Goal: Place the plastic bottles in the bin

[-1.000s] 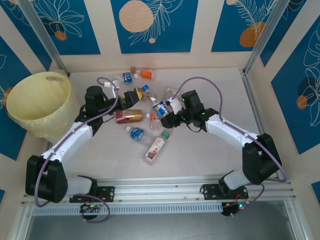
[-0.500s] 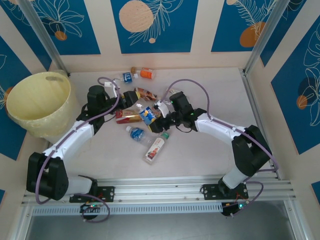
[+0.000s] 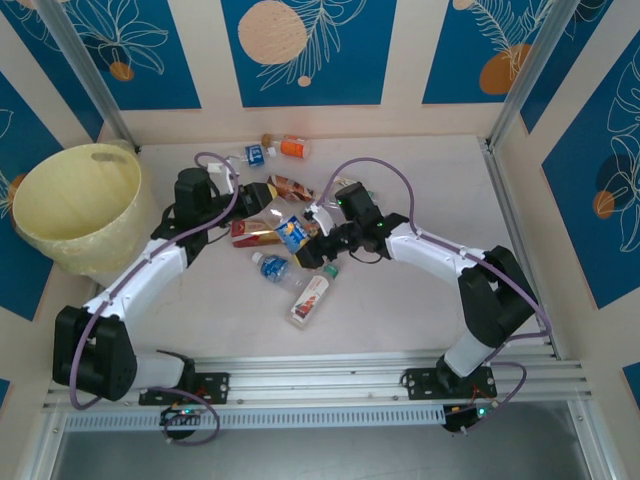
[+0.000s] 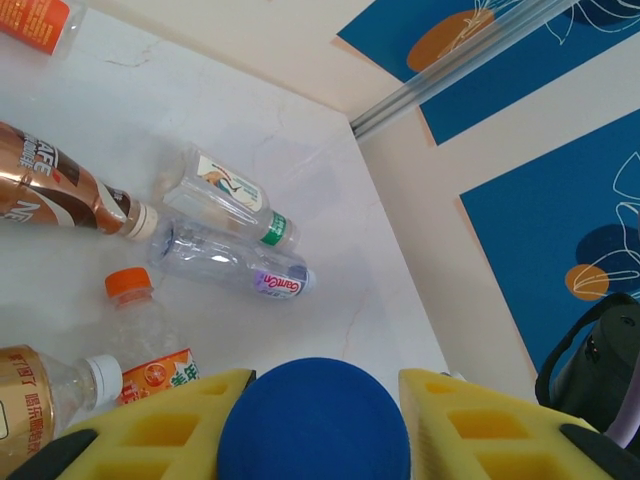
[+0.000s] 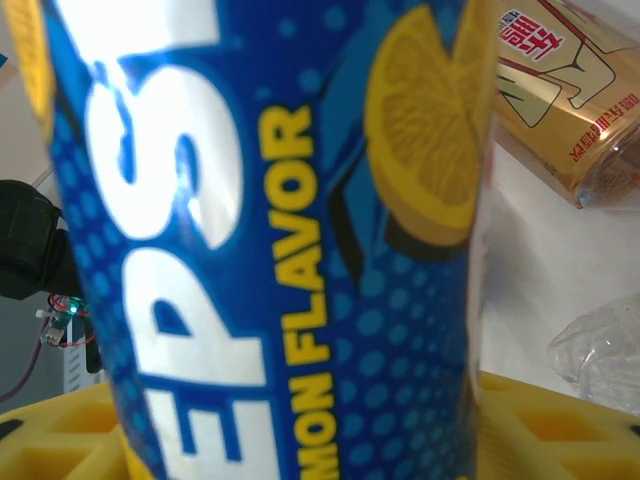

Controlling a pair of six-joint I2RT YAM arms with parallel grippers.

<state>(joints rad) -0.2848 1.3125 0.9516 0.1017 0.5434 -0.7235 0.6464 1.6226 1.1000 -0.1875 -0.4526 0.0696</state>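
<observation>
**A:** Left gripper state?

**B:** Yellow pads are pinched on a blue-capped bottle. The cap touches both.

**A:** Right gripper?

**B:** Pepsi bottle sits between its pads. The blue label reads "EPSI" and "MON FLAVOR", with a lemon slice printed on it. Can't tell if the jaws clamp it or just flank it.

**A:** Other print?

**B:** Left wrist view:
- Brown bottle, "AFE" legible.
- Green-capped bottle, white label.
- Clear bottle touching it, purple label reading "Ganten".
- Orange-capped bottle, orange label with Chinese characters.

Right wrist view: gold-label bottle, red Chinese characters.

**A:** Bin?

**B:** Bin stands upright at the table's far-left corner. The plastic bottles lie mid-table around both grippers, well apart from it.
</observation>
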